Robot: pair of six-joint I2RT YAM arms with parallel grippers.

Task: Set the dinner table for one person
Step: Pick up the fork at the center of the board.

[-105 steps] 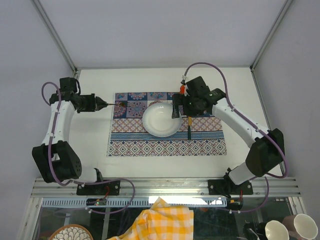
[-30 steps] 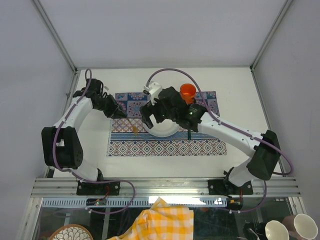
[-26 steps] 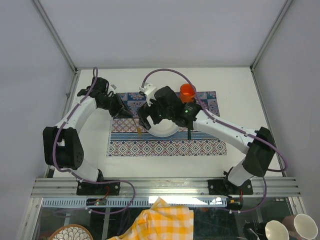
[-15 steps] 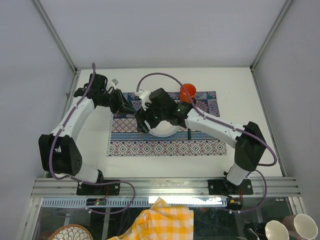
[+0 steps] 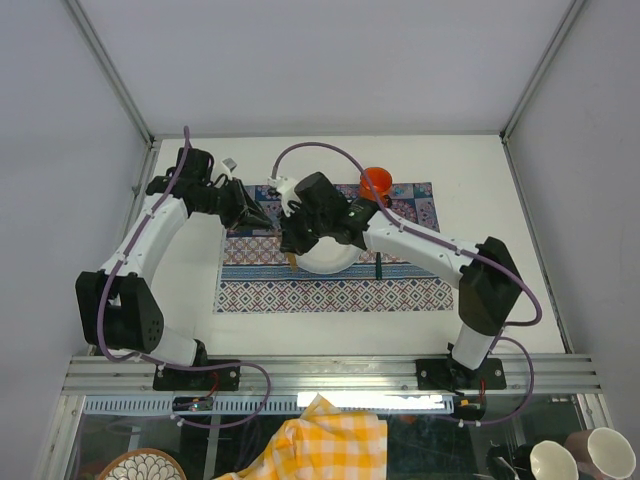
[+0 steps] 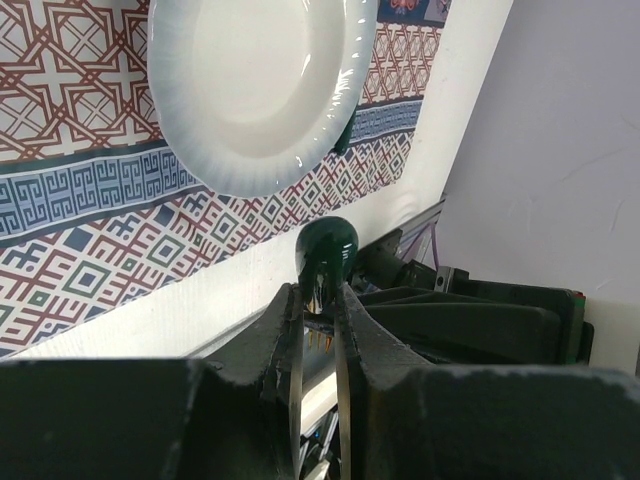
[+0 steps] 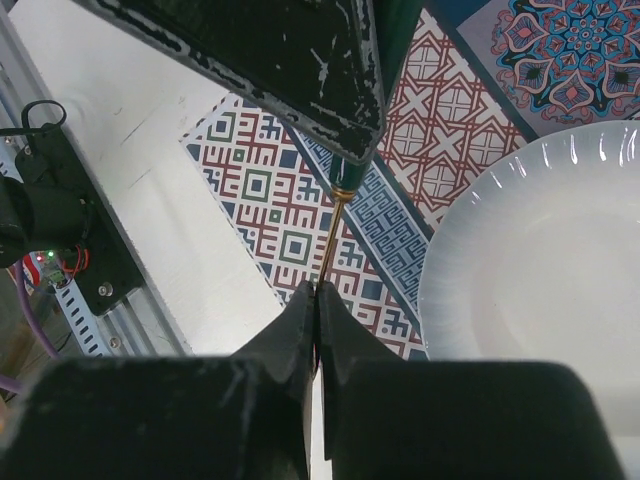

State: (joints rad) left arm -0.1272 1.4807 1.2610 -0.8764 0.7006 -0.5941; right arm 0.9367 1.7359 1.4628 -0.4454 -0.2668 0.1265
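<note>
A fork with a dark green handle (image 6: 327, 248) and a gold metal end (image 7: 337, 225) hangs over the patterned placemat (image 5: 330, 290), just left of the white plate (image 5: 322, 248). My left gripper (image 6: 318, 290) is shut on the green handle, its finger (image 7: 290, 60) filling the top of the right wrist view. My right gripper (image 7: 317, 288) is shut on the gold end. From above, both grippers meet at the plate's left rim, left (image 5: 262, 218) and right (image 5: 290, 246). The white dinner table (image 5: 190, 300) lies under the cloth.
An orange cup (image 5: 376, 182) stands at the placemat's far edge. A dark green knife (image 5: 379, 268) lies right of the plate. Aluminium frame rails (image 5: 330, 372) run along the near edge. A yellow checked cloth (image 5: 320, 440) and mugs (image 5: 580, 455) lie below the rail.
My right arm swung left across the plate and its jaws went from wide open to shut on the fork's gold end. The left gripper kept hold of the handle and shifted slightly right.
</note>
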